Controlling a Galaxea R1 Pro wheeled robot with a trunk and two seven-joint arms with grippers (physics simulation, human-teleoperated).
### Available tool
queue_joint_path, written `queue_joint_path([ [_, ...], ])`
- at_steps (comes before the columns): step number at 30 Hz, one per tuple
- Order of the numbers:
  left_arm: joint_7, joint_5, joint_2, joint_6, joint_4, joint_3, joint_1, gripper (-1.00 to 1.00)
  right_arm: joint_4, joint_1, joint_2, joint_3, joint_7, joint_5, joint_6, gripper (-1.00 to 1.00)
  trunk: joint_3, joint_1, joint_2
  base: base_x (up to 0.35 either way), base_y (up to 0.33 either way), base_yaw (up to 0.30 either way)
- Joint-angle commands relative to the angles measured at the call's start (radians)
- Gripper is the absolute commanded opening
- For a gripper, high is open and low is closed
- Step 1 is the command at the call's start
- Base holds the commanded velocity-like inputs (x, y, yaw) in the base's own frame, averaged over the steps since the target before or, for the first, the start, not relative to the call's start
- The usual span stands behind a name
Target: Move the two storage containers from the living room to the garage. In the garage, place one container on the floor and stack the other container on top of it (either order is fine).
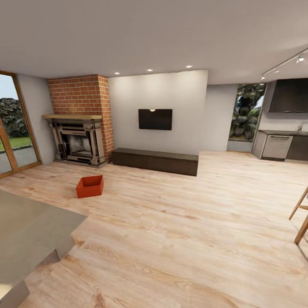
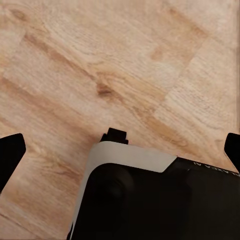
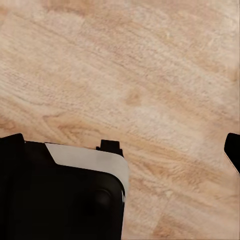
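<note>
Head view: one orange-red storage container point(image 1: 90, 186) sits open-side up on the living room's wood-plank floor point(image 1: 179, 222), in front of the brick fireplace point(image 1: 79, 141) and left of the long dark bench point(image 1: 155, 161) under the wall TV point(image 1: 155, 119). Left wrist view: left end effector point(image 2: 120, 147) spread wide over bare planks, empty. Right wrist view: right end effector point(image 3: 122, 150) likewise apart, holding nothing.
</note>
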Motion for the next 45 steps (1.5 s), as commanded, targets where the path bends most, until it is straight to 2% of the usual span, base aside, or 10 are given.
queue_joint_path([
  [1, 0.002, 0.007, 0.000, -0.003, 0.001, -0.004, -0.001, 1.00, 0.003, -0.001, 0.000, 0.009, -0.001, -0.010, -0.006, 1.00, -0.001, 0.001, -0.001, 0.322, 0.000, 0.000],
  [45, 0.002, 0.006, 0.000, -0.004, 0.001, -0.004, -0.001, 1.00, 0.003, -0.001, 0.003, 0.004, -0.001, -0.012, -0.009, 1.00, -0.001, 0.001, -0.001, 0.322, 0.000, 0.000],
])
